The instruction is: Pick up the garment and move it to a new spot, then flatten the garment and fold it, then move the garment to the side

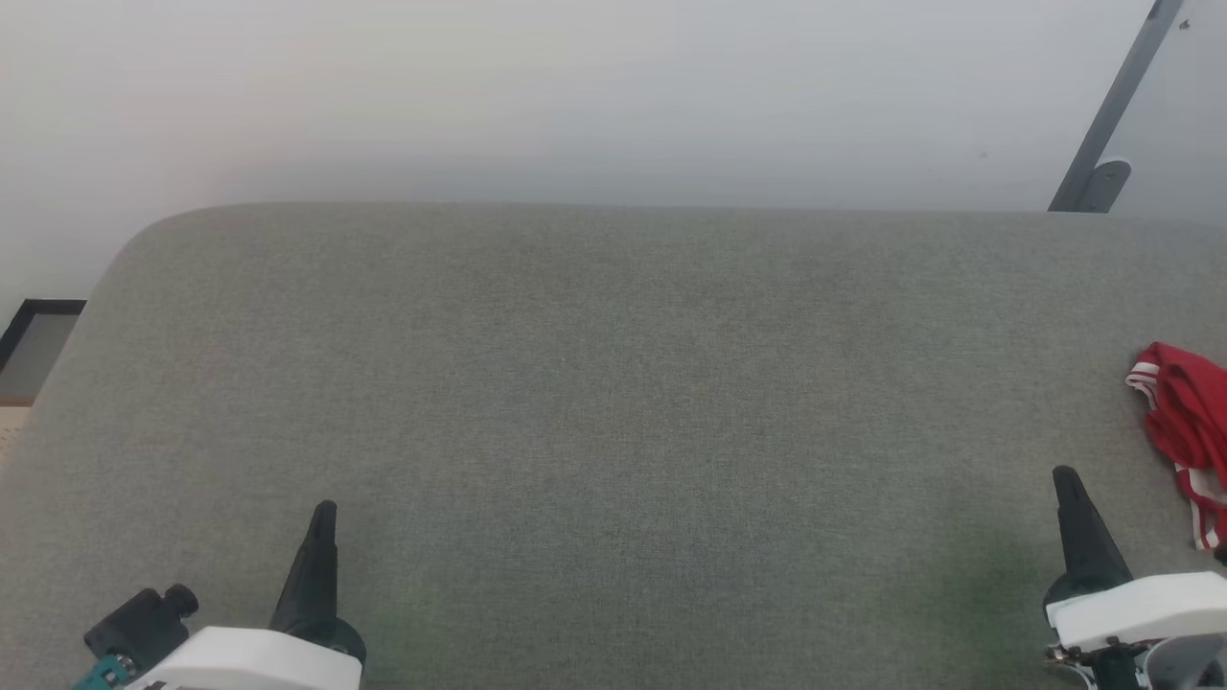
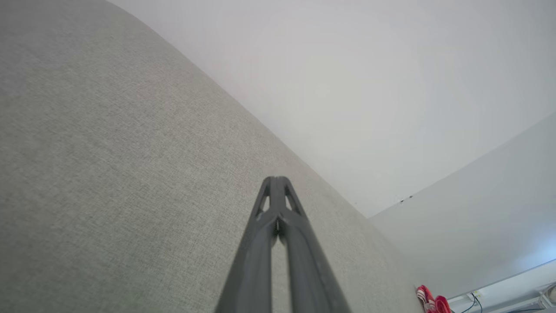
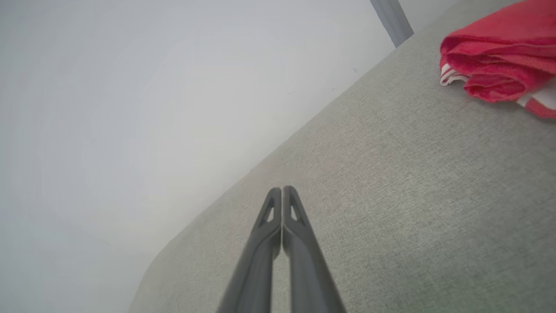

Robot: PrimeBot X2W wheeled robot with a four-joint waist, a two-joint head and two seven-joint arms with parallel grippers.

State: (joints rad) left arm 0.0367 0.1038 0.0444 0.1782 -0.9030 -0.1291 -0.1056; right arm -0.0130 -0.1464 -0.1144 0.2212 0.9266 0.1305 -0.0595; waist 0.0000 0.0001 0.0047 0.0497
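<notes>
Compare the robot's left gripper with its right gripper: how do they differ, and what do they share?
Place: the left gripper sits at the lower left of the head view, the right gripper at the lower right.
Neighbour: the right gripper is near the bunched red garment; the left gripper is far across the grey cloth surface from it.
Shared: both are shut, hold nothing, and have dark fingers pointing up that view.

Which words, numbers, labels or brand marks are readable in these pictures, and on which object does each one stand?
No text can be read in any view.
The red garment lies bunched at the right edge of the grey fabric surface; its folds show red cloth and white-and-red striped trim, no letters or numbers.
The wall bears no sign.
</notes>
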